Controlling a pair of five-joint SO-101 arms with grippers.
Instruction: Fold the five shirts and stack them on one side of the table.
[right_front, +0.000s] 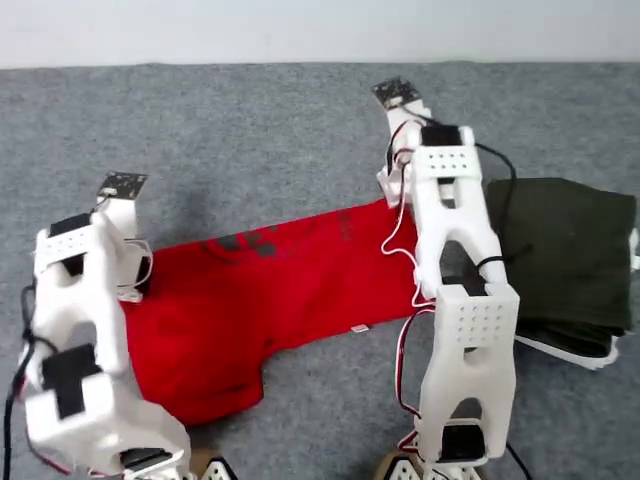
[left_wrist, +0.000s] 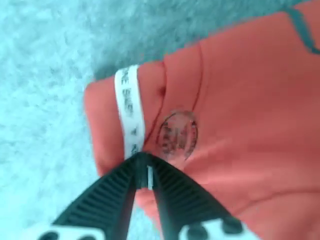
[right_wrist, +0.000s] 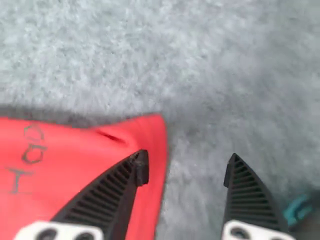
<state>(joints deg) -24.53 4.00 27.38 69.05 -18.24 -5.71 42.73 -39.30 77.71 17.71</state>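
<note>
high view: red shirt (right_front: 250, 290) on table (right_front: 250, 130)

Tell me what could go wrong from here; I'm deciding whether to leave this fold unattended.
1. The right tool is open, half over the red shirt corner, half over bare table; closing may miss the fabric.
2. The left tool pinches just the shirt's edge near its label; a pull might slip it free.
</note>
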